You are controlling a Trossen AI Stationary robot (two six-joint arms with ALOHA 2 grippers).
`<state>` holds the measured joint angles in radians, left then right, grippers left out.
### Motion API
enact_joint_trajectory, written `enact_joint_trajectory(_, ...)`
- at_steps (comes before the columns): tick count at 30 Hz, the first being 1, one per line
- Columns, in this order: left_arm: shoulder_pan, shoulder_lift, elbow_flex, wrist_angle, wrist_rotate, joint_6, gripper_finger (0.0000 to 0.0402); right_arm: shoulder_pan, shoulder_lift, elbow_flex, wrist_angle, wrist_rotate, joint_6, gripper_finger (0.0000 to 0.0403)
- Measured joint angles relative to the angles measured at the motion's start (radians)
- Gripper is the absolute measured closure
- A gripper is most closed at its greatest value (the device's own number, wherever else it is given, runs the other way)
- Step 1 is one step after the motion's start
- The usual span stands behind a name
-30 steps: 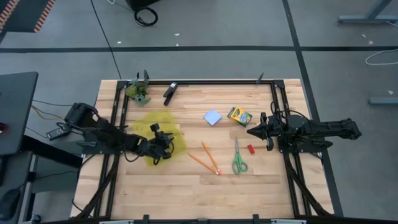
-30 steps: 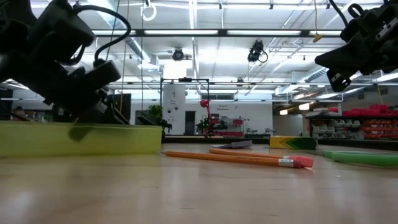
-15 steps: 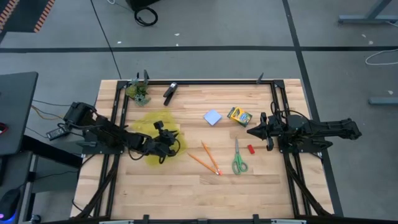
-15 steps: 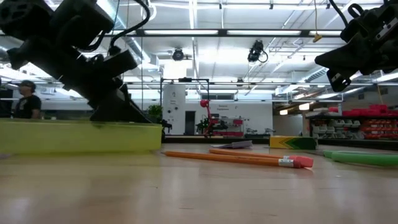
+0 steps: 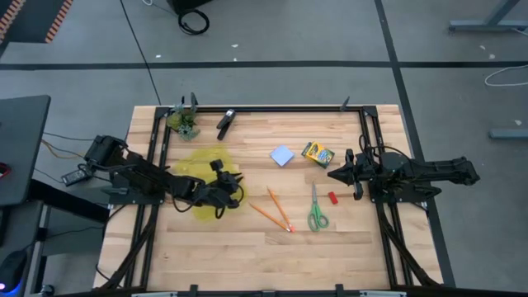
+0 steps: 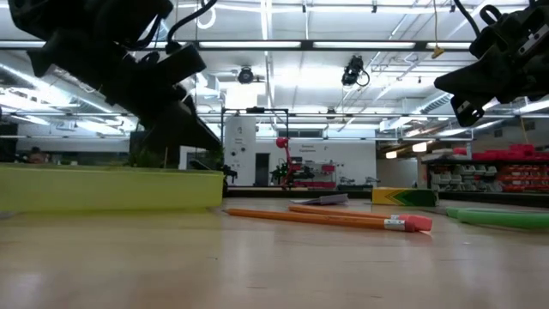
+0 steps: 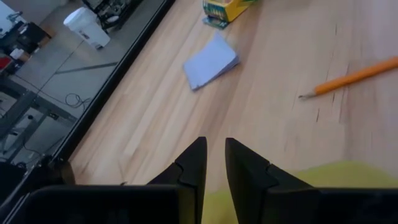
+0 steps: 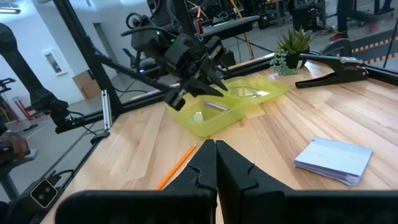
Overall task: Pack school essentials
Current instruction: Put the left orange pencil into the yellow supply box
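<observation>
A translucent yellow box (image 5: 202,177) with its lid laid open stands at the table's left. In the right wrist view a slim pen-like thing (image 8: 215,106) lies inside it. My left gripper (image 5: 229,188) hangs just above the box's right side. Its fingers (image 7: 215,155) stand a narrow gap apart with nothing between them. The pale blue note pad (image 5: 282,155), crayon box (image 5: 317,153), two orange pencils (image 5: 276,210), green-handled scissors (image 5: 317,213) and red eraser (image 5: 333,198) lie flat on the wood. My right gripper (image 5: 332,174) waits shut at the right.
A black clip-like tool (image 5: 225,122) and a small green plant (image 5: 185,124) sit at the far left corner. A black frame rail (image 5: 280,108) runs along the table's far edge and down both sides. Bare wood lies along the near edge.
My left gripper has risen out of the yellow box and drifted a little toward the table's right edge. It now hangs clear above the box wall. The box and the other things have stayed where they were.
</observation>
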<state>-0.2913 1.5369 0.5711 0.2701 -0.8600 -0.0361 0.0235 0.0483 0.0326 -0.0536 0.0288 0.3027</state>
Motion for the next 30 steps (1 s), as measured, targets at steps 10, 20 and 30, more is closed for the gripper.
enact_joint_trajectory(10, 0.0, 0.0, 0.02, 0.015, 0.185, 0.015, 0.0338, 0.0, 0.0, 0.0, 0.0, 0.0, 0.0, 0.0396)
enact_joint_trajectory(20, 0.0, 0.0, 0.02, 0.024, 0.376, 0.106, 0.0341, 0.0, 0.0, 0.0, 0.0, 0.0, 0.0, 0.0396)
enact_joint_trajectory(30, 0.111, 0.001, 0.02, 0.06, 0.562, 0.251, 0.0351, 0.0, 0.0, 0.0, 0.0, 0.0, 0.0, 0.0396)
